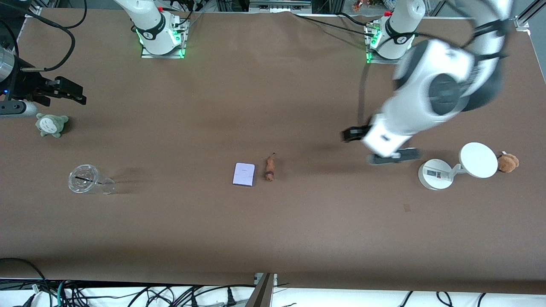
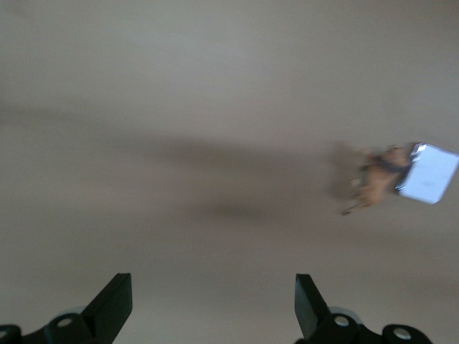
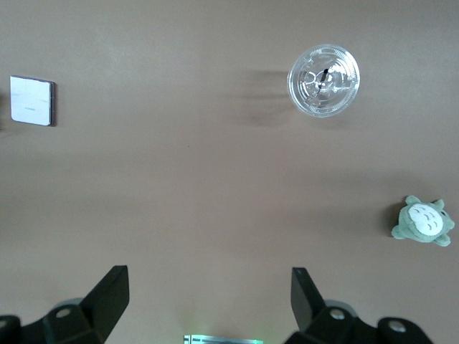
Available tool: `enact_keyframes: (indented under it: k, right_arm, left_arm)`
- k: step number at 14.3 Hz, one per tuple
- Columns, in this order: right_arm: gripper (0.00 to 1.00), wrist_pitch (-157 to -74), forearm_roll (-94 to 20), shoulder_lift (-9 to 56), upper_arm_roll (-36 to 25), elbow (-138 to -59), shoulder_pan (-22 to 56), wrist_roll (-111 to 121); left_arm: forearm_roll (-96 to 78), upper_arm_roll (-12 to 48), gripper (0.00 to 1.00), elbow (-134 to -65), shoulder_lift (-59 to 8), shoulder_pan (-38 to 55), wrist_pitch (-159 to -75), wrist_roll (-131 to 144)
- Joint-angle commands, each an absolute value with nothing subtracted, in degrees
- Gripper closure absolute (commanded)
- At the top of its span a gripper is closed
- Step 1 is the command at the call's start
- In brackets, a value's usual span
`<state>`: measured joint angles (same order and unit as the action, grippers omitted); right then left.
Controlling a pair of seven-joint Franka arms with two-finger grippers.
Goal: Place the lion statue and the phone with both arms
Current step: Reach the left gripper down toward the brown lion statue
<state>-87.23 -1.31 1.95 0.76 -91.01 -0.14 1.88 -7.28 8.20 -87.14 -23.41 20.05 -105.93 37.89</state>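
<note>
My left hand (image 1: 379, 147) hangs wide open and empty over the brown counter (image 1: 273, 234); my right hand (image 1: 64, 91), likewise open, waits near its end. The tiny orange-brown lion figurine (image 1: 269, 169) and flat lavender-white phone (image 1: 244, 174) lie mid-counter, just apart. I judge reaching comes next.

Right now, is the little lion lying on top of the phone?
No, the lion lies on the bare table beside the phone, with a gap between them.
</note>
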Motion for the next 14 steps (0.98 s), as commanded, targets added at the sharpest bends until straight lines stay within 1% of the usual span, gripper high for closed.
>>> enact_keyframes:
  k: [1, 2, 5, 9, 12, 14]
  right_arm:
    - [0.00, -86.66, -2.37, 2.46, 1.32, -90.09, -0.70, 2.11]
    - [0.00, -86.66, -2.37, 2.63, 1.32, -90.09, -0.70, 2.11]
    - [0.00, -86.66, -2.37, 2.64, 1.32, -90.09, -0.70, 2.11]
    - [0.00, -86.66, -2.37, 2.64, 1.32, -90.09, -0.70, 2.20]
    - [0.00, -86.57, -2.20, 2.64, 1.32, -90.09, -0.70, 2.20]
    - [0.00, -86.57, -2.20, 2.72, 1.32, -90.09, -0.70, 2.28]
  left_arm:
    - [-6.50, 7.03, 0.00, -83.06, -30.74, 26.53, -111.86, 47.86]
    - [-6.33, 7.12, 0.00, -79.58, -34.42, 28.28, -113.97, 50.86]
    - [-6.15, 6.33, 0.00, -71.21, -42.17, 31.36, -116.09, 53.69]
    - [-1.51, 5.71, 0.00, -69.79, -48.58, 33.48, -126.72, 53.96]
    - [0.00, 4.75, 0.00, -64.18, -53.69, 34.80, -127.35, 54.05]
    - [0.00, 3.70, 0.00, -63.19, -54.23, 36.55, -127.53, 54.05]
